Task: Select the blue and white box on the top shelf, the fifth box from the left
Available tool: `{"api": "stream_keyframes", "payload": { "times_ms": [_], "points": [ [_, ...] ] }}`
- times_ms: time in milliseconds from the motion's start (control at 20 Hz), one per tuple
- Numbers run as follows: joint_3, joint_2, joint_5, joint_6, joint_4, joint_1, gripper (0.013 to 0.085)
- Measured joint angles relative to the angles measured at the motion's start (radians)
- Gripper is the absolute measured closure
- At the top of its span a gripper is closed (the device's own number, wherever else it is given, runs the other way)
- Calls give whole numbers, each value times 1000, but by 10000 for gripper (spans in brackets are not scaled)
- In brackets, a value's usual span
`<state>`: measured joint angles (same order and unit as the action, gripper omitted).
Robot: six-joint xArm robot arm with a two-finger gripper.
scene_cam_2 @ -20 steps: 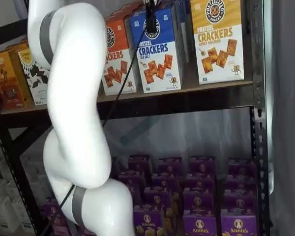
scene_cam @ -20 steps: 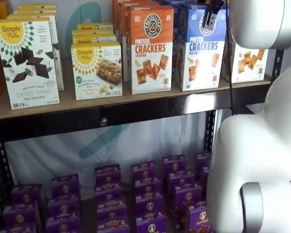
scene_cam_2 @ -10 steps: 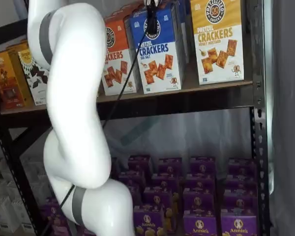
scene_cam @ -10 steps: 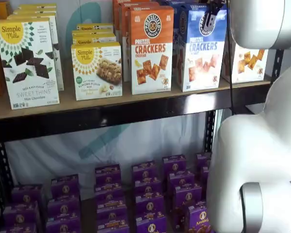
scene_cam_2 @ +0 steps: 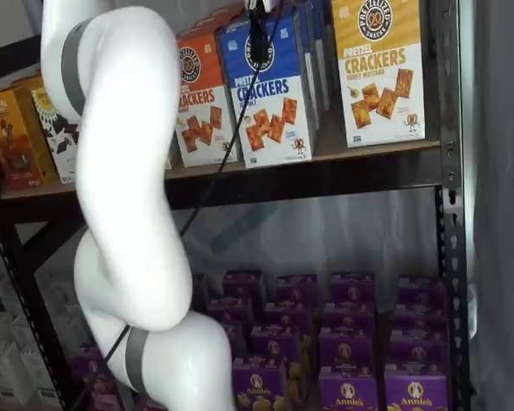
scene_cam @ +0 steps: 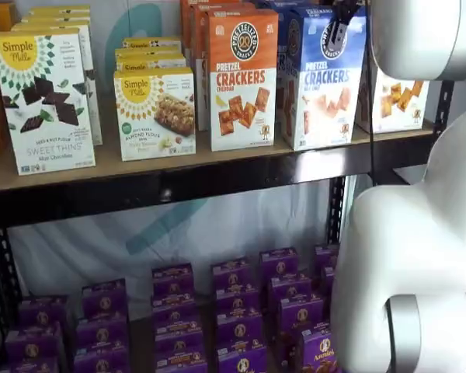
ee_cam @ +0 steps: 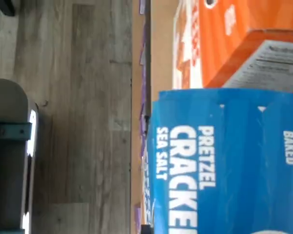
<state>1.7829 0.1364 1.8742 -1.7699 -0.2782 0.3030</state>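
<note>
Here the blue and white box (scene_cam_2: 270, 94) stands on the top shelf (scene_cam: 179, 183) between the orange-topped Pretzel Crackers box (scene_cam: 243, 78) and the yellow-topped cracker box (scene_cam_2: 379, 68), tipped with its bottom edge swung outward, which suggests it is being drawn off the row from above. The gripper (scene_cam_2: 259, 43) hangs at the box's upper edge, one black finger lying down the front over the round logo; probably it is pinching the top panel, but I cannot tell, since only that finger shows.
</note>
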Motion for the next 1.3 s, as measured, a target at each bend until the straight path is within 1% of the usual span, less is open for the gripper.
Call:
{"api": "stream_keyframes", "payload": {
  "times_ms": [250,500,600,750,900,1000,1300],
  "points": [
    [-43,49,16,4,-13,4,410],
    [-128,137,22,7,-12,1,410],
    [-159,166,25,5,-6,0,410],
    [-230,229,20,-5,9,2,410],
    [-296,285,18,-21,21,13,410],
    [-339,321,15,-34,20,26,410],
    [-435,401,12,-72,20,61,410]
  ]
}}
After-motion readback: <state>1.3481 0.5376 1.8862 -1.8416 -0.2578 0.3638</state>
